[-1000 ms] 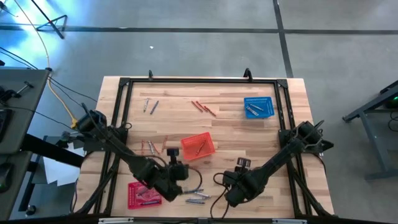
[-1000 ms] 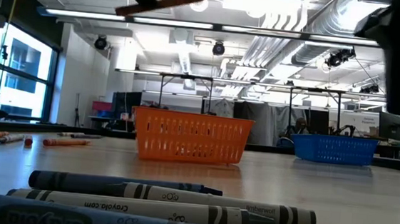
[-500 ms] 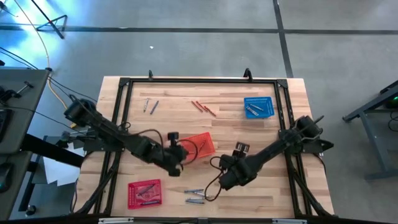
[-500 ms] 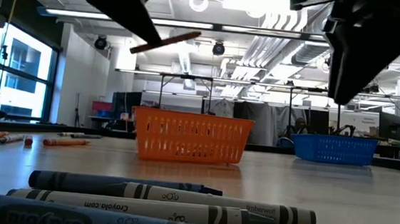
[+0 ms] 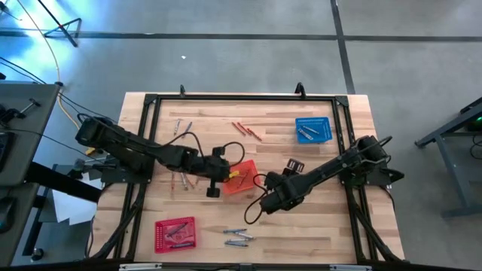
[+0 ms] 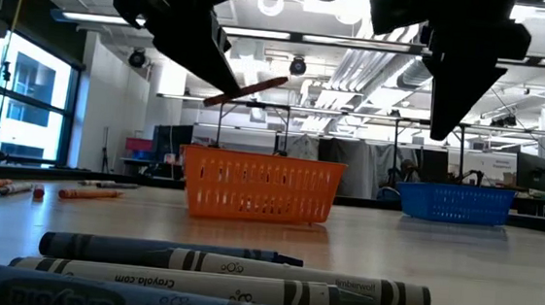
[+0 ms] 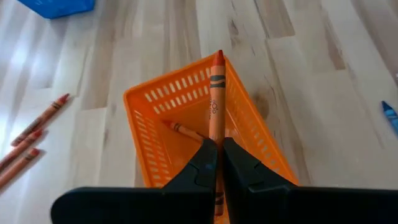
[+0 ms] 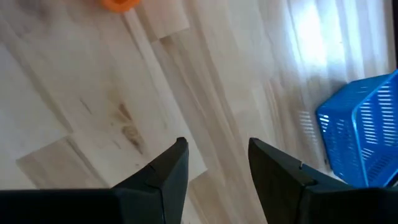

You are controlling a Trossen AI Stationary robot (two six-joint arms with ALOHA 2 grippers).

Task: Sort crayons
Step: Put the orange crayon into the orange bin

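My left gripper is shut on an orange crayon and hangs over the left rim of the orange mesh basket. One orange crayon lies on that basket's floor. The held crayon shows above the basket in the low view. My right gripper stands open over bare table right of the orange basket, its fingers with nothing between them. Bluish-grey crayons lie flat near the front edge. My left gripper pinches the orange crayon's rear part between its two fingers. The fingers slant down from the table's left and lie across the crayon. The crayon juts out past the fingertips, its pointed end foremost, lifted clear above the orange basket.
A red basket with crayons stands near the front left, a blue basket with crayons at the far right. Loose crayons lie at the far middle, far left and left of the orange basket.
My left gripper has carried the orange crayon from beside the red basket toward the far edge, sinking a little, until it hangs over the orange basket. My right gripper, still open, has moved from the bluish-grey crayons toward the far edge.
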